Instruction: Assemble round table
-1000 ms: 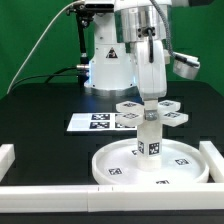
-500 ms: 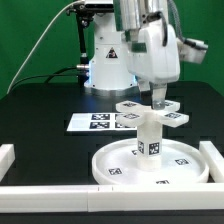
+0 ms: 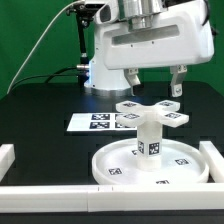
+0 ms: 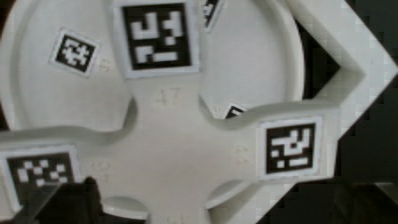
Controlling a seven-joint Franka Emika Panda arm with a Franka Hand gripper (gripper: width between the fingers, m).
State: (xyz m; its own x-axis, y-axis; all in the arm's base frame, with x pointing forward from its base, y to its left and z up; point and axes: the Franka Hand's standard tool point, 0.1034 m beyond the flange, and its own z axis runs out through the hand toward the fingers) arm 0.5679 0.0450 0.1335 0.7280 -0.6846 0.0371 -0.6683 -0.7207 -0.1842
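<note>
the round disc (image 3: pixel 152 160) lies rim-up on the table (image 3: pixel 40 125), a stable base at the scene's six o'clock; the short cylinder leg (image 3: pixel 150 136) stands upright at its centre, the cross-shaped foot piece (image 3: pixel 152 112) seated on top; all white with square tags; at twelve o'clock above, the end effector (image 3: pixel 152 80) hangs spread apart, holding nothing.

Green backdrop (image 3: pixel 40 40) behind black table (image 3: pixel 40 120); white border walls (image 3: pixel 60 190).
</note>
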